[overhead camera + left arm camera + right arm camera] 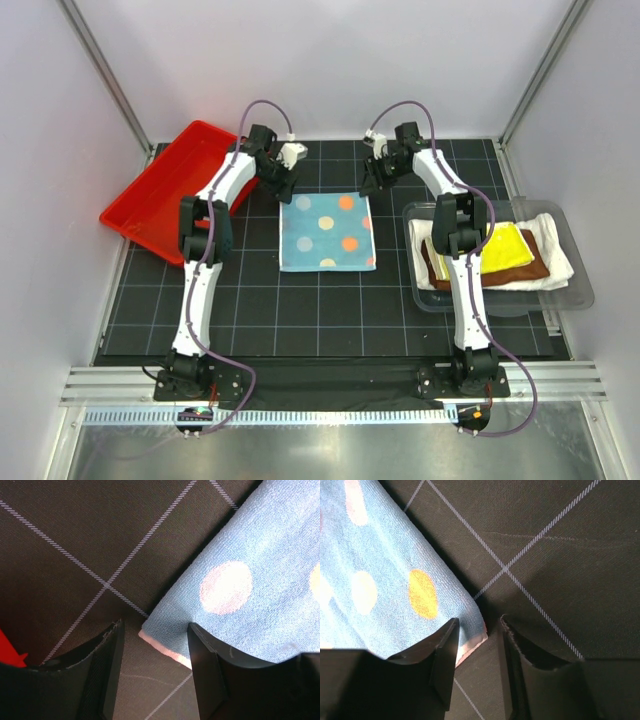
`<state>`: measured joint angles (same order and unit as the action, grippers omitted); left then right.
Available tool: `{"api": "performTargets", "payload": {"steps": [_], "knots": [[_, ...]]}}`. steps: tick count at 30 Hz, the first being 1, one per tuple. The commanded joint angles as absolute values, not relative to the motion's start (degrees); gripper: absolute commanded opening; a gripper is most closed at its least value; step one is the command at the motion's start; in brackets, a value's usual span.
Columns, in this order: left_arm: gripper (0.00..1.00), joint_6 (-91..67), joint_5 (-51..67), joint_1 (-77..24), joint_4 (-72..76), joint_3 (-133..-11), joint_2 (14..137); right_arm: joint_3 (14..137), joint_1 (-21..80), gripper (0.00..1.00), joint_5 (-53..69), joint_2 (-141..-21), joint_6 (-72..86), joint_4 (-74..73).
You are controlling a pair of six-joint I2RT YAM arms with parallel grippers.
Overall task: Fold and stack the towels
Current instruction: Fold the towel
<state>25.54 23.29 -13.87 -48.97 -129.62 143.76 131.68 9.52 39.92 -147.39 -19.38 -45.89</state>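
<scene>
A light-blue towel with coloured dots [327,232] lies flat, folded to a small square, in the middle of the black mat. My left gripper [288,165] sits low at the towel's far left corner. In the left wrist view the left gripper [155,637] is open and the towel [260,570] has its corner between the jaws, unpinched. My right gripper [375,167] is at the far right corner. In the right wrist view the right gripper [477,632] is open too, and the towel [385,570] has its pink-edged corner lying in the gap. White [558,262], brown [530,268] and yellow [505,248] towels lie in the bin.
A clear plastic bin [580,292] holding the other towels stands at the right, partly behind my right arm. A red tray [160,190] leans at the far left edge of the mat. The booth walls close in on three sides.
</scene>
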Motion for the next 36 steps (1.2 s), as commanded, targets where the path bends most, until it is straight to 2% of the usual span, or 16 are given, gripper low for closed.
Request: {"api": "performTargets", "payload": {"steps": [1, 5, 7, 8, 10, 11, 12, 14, 24, 29, 36], "knots": [[0.57, 25.9, 23.2, -13.9, -48.2, -131.3, 143.8, 132.7, 9.3, 0.39, 40.7, -146.2, -20.0, -43.9], [0.52, 26.3, 22.7, -13.9, -49.1, -132.1, 145.3, 132.7, 9.3, 0.22, 41.6, -146.2, -20.0, -43.2], [0.48, 26.5, 23.0, -13.8, -49.7, -132.4, 145.6, 132.8, 9.3, 0.18, 41.9, -146.2, -20.1, -43.2], [0.42, 26.8, 23.4, -13.8, -49.7, -132.5, 145.8, 132.8, 9.2, 0.12, 41.9, -146.2, -20.2, -43.3], [0.31, 27.1, 23.6, -13.9, -50.2, -132.6, 145.8, 132.8, 9.2, 0.08, 42.2, -146.2, -20.3, -43.2], [0.17, 27.0, 23.6, -13.9, -50.3, -132.7, 145.9, 132.8, 9.2, 0.03, 42.2, -146.2, -20.3, -43.2], [0.1, 27.1, 23.7, -13.9, -50.4, -133.0, 145.9, 132.8, 9.3, 0.01, 42.3, -146.2, -20.4, -43.2], [0.0, 27.2, 23.7, -13.9, -50.9, -133.6, 145.8, 132.8, 9.3, 0.01, 42.3, -146.2, -20.4, -43.1], [0.0, 25.5, 23.7, -13.9, -52.3, -134.1, 142.4, 131.5, 9.3, 0.01, 42.5, -142.7, -18.2, -41.1], [0.0, 22.8, 20.6, -14.3, -51.9, -132.8, 134.9, 125.0, 9.3, 0.01, 41.2, -132.1, -14.2, -32.8], [0.0, 21.0, 17.0, -14.9, -45.0, -123.4, 121.3, 118.4, 9.2, 0.01, 38.3, -121.3, -9.9, -25.6]]}}
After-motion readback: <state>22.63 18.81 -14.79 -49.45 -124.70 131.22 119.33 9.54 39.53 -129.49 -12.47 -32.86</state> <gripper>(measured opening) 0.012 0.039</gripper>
